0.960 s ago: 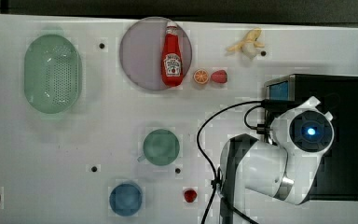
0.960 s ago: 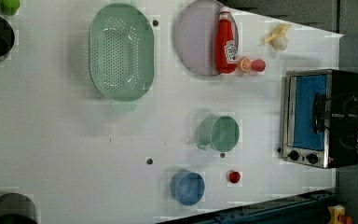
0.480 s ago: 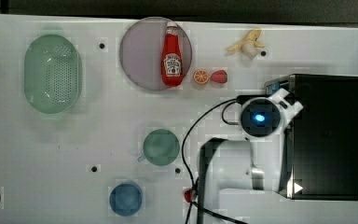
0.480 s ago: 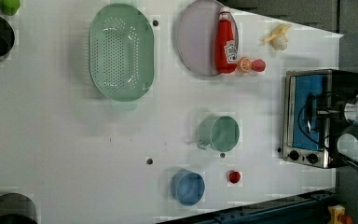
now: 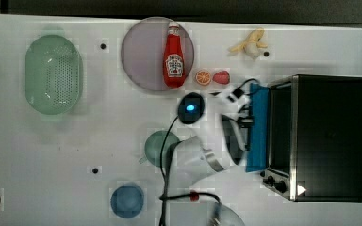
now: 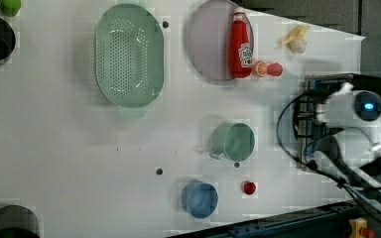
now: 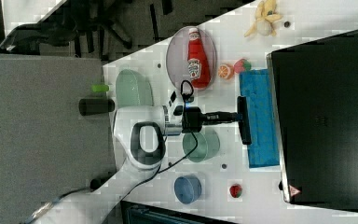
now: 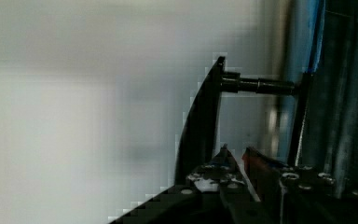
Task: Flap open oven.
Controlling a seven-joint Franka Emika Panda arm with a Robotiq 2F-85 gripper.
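The oven [image 5: 327, 136] is a black box at the top view's right, also seen as the oven [image 7: 326, 116] in the right view. Its blue glass door [image 5: 258, 127] hangs partly open toward the table's middle, still steeply tilted. My gripper [image 7: 238, 116] reaches down at a slant from the right view's left and is shut on the door's black bar handle [image 7: 244, 130]. Up close the handle [image 8: 200, 126] stands just beside my fingertips [image 8: 223, 161]. From above, my gripper [image 5: 242, 127] sits at the door's outer edge.
A ketchup bottle [image 5: 173, 54] lies on a grey plate, with an orange slice [image 5: 202, 76] and a strawberry beside it. A green cup [image 5: 158, 146] sits under my arm, a blue cup [image 5: 127, 200] nearer the edge. A green colander [image 5: 52, 74] is far left; a banana [image 5: 250, 43] lies beside the oven.
My wrist has swung from above the oven out to the top view's left, and the door has come down from closed to partly open.
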